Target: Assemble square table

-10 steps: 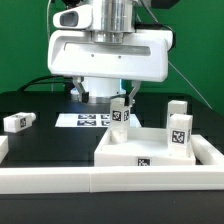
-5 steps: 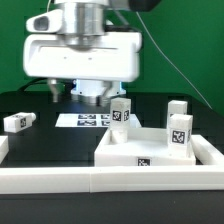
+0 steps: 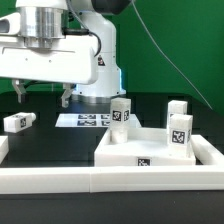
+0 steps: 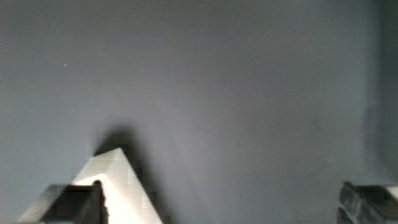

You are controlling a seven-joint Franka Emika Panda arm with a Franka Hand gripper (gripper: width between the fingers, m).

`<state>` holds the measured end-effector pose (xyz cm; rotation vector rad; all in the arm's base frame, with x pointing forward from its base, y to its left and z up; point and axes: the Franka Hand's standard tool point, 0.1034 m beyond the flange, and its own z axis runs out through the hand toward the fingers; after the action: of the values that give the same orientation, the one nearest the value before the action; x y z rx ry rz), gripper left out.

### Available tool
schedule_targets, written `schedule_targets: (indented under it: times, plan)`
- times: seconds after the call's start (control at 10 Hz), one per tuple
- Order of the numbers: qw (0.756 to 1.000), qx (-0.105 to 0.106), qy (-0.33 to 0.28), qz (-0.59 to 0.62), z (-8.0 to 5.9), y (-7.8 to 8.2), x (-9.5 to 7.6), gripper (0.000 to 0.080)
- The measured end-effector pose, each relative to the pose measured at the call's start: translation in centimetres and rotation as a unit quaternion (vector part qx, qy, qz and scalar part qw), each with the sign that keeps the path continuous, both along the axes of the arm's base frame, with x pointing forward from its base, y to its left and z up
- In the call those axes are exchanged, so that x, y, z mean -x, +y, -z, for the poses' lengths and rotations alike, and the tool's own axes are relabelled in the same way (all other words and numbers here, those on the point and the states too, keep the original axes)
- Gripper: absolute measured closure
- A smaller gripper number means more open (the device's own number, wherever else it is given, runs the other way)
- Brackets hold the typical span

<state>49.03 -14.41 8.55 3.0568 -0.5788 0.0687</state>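
Square tabletop (image 3: 150,150) lies on the black table (image 3: 50,140) toward the exterior view's right, pushed against the white rail (image 3: 60,180). Three legs stand upright on it – one (image 3: 120,111) at its far corner, two (image 3: 178,130) near its right edge. A fourth leg (image 3: 17,122) lies on its side, well apart at the left, beside the marker board (image 3: 85,120). Gripper (image 3: 42,95) hangs high at the upper left, fingers spread – holding nothing. Wrist view shows only bare dark surface and a blurred white block edge between two dark fingertips.
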Motion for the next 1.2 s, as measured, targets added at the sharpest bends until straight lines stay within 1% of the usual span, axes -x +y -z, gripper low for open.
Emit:
schedule_targets:
  times: [0.2,0.3,0.4,0.5,0.6,0.9,1.0,1.1,1.2]
  plan:
    - [1.000,0.001,0.001,0.005,0.0,-1.9,0.6,0.0151]
    - [1.000,-0.002,0.001,0.020,0.1,-4.1,1.7,0.0151]
    - [0.999,0.000,0.006,0.037,0.4,-6.0,2.8,0.0151]
    - [0.999,0.001,0.009,0.043,0.7,-7.0,3.4,0.0151]
    - [0.999,0.002,0.007,0.046,0.6,-7.6,3.3,0.0151]
    - [0.999,0.003,0.008,0.050,0.7,-7.9,3.5,0.0151]
    - [0.996,-0.016,-0.003,0.087,0.9,-8.6,4.2,0.0151]
    - [0.991,-0.037,-0.013,0.129,1.3,-9.3,5.5,0.0151]
    - [0.988,-0.046,-0.010,0.149,1.9,-9.1,6.7,0.0151]
